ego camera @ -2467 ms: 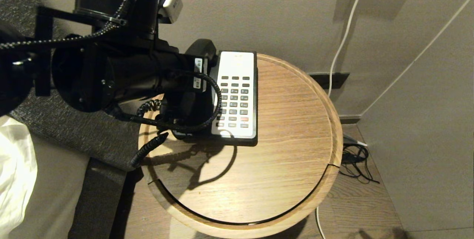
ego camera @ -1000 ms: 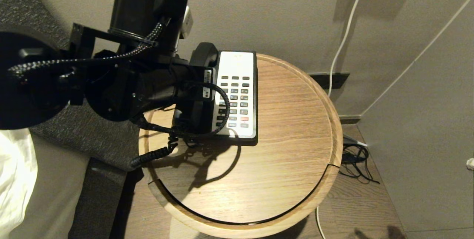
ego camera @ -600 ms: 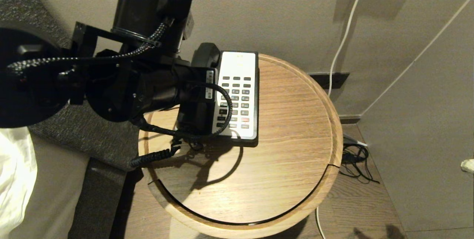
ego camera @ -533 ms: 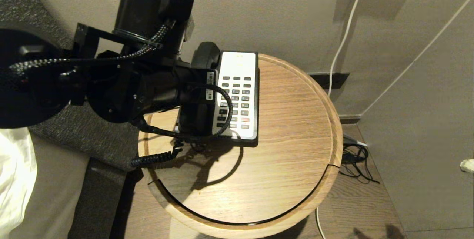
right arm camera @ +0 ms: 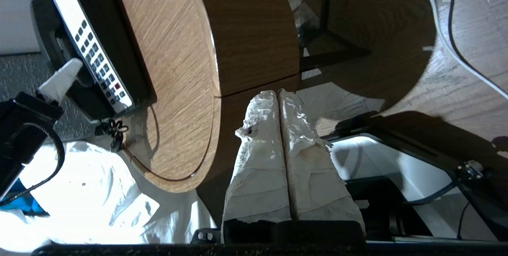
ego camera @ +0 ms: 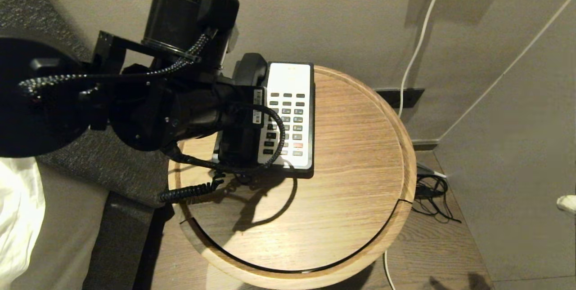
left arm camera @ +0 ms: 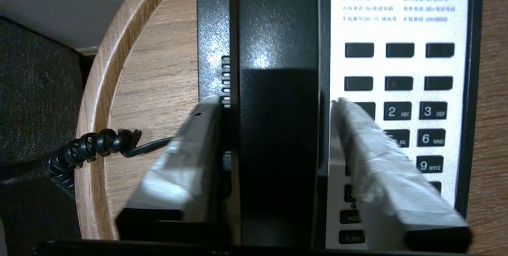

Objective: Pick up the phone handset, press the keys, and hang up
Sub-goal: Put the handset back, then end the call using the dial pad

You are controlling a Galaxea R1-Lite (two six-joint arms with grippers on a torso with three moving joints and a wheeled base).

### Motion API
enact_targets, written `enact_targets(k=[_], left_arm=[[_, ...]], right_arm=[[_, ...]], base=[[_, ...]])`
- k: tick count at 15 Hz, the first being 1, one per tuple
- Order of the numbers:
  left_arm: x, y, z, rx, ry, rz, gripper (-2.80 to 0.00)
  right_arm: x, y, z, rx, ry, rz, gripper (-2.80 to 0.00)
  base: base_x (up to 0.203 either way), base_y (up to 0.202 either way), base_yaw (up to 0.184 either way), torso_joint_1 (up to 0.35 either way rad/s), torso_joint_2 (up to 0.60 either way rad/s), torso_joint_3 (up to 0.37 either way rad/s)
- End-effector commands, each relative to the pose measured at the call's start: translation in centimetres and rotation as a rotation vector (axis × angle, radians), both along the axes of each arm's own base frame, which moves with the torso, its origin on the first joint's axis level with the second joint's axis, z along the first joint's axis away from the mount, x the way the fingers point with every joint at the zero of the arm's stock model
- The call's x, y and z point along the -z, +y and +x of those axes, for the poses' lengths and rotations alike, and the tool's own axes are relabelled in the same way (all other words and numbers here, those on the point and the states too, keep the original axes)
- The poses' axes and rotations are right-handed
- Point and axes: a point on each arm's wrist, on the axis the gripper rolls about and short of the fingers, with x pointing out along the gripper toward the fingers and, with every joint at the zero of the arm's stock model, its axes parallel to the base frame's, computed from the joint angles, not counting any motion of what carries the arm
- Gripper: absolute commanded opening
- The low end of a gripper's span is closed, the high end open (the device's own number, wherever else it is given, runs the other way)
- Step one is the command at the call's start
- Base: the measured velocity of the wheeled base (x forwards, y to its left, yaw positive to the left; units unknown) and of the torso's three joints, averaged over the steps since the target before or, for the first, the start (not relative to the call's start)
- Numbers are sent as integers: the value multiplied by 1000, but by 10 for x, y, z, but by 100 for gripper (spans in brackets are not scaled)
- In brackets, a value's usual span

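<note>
The black phone handset (left arm camera: pixel 278 49) lies along the left side of the phone base (ego camera: pixel 301 171), in its cradle. Its far end (ego camera: pixel 249 67) shows past my left wrist in the head view. My left gripper (left arm camera: pixel 276 103) is open. Its white-wrapped fingers (left arm camera: pixel 190 156) stand on either side of the handset's middle, with a narrow gap on each side. The keys (ego camera: pixel 288 123) sit on the white faceplate beside it, also in the left wrist view (left arm camera: pixel 412 113). The coiled cord (ego camera: pixel 189 189) trails off the table's left edge. My right gripper (right arm camera: pixel 278 93) is shut and empty, low beside the table.
The phone stands at the back left of a round wooden table (ego camera: pixel 315 218) with a raised rim. A grey upholstered panel (ego camera: pixel 90 159) and white bedding (ego camera: pixel 18 209) lie left. White cables (ego camera: pixel 418 42) run down the wall; black cables (ego camera: pixel 432 195) lie on the floor at right.
My left arm has come down a little over the phone's cradle, and its gripper has opened wider. The coiled cord has shifted a little. My right gripper's tip has come into view at the right edge.
</note>
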Motion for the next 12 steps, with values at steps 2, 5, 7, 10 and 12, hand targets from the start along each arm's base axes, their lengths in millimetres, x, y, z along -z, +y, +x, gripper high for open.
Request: enact_targets(k=[2, 5, 7, 10, 12], left_arm=[[-7, 2, -2, -13, -26, -17, 0], [-24, 14, -13, -12, -64, -55, 0], [-30, 27, -25, -10, -75, -65, -280], [-22, 54, -51, 2, -63, -64, -280], [-5, 81, -78, 55, -27, -68, -280]], right_arm=[[1, 0, 0, -2, 3, 3, -280], [3, 0, 0, -2, 5, 1, -280], [6, 0, 0, -7, 10, -11, -280], [11, -3, -13, -32, -13, -19, -280], [5, -3, -19, -92, -14, -31, -280]], base=[[0, 0, 0, 0, 0, 0], [0, 0, 0, 0, 0, 0], [0, 0, 0, 0, 0, 0], [0, 0, 0, 0, 0, 0], [0, 0, 0, 0, 0, 0]])
